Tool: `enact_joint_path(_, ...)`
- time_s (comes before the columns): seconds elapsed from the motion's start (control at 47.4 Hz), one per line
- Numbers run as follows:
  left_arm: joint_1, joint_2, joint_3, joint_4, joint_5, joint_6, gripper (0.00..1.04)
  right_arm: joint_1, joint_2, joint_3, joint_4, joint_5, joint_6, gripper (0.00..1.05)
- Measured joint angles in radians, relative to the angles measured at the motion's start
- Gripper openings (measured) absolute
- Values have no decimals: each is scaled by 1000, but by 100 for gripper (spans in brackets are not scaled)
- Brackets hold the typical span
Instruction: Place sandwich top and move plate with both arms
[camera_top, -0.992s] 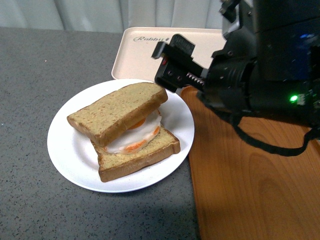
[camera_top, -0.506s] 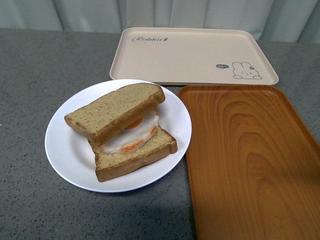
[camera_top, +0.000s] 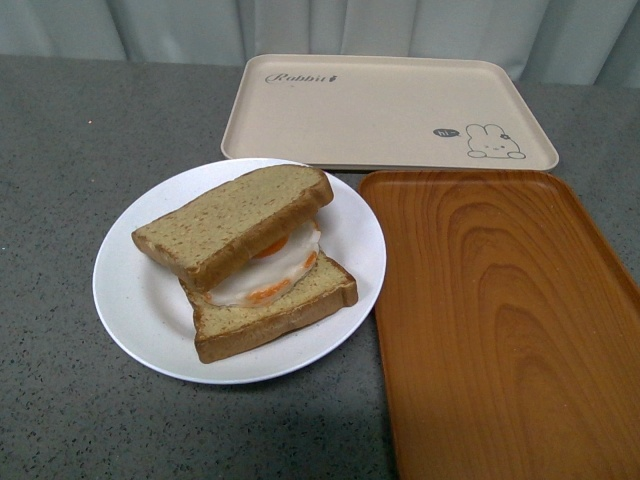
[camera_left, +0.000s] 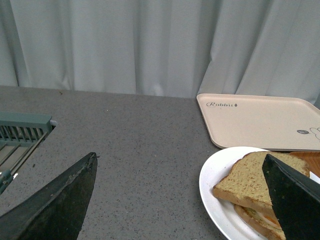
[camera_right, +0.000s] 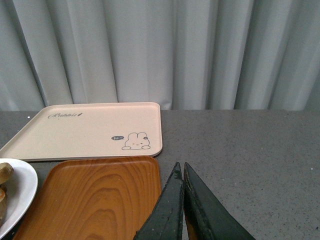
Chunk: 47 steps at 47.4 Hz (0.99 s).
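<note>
Here, sandwich top (camera_left: 245, 180) on plate.

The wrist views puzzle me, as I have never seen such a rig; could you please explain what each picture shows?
It is a robot with two arms ending in black grippers. The front view looks from its body: a white plate holds an egg-topped bread slice with the top slice resting tilted over it, beside a beige rabbit tray and a wooden tray. Neither arm shows there. Each wrist view looks along one gripper: the left gripper is open, the right gripper shut, both empty.
</note>
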Motion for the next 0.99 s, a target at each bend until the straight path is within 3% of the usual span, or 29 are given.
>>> enact_joint_path(0.211,0,0,0,0,0,0,98,-2,3,1,-5,-6,2,1)
enact_joint_path(0.316,0,0,0,0,0,0,98,-30,102,71,-216,-124,173,22)
enact_joint_path(0.612,0,0,0,0,0,0,98,-34,116,77,-235,-129,283,84)
enact_joint_path(0.675,0,0,0,0,0,0,98,-34,113,76,-230,-126,283,92)
enact_joint_path(0.802,0,0,0,0,-1,0,98,-10,23,5,-43,-9,149,77)
enact_joint_path(0.992,0,0,0,0,0,0,98,-6,-1,0,-5,1,34,50)
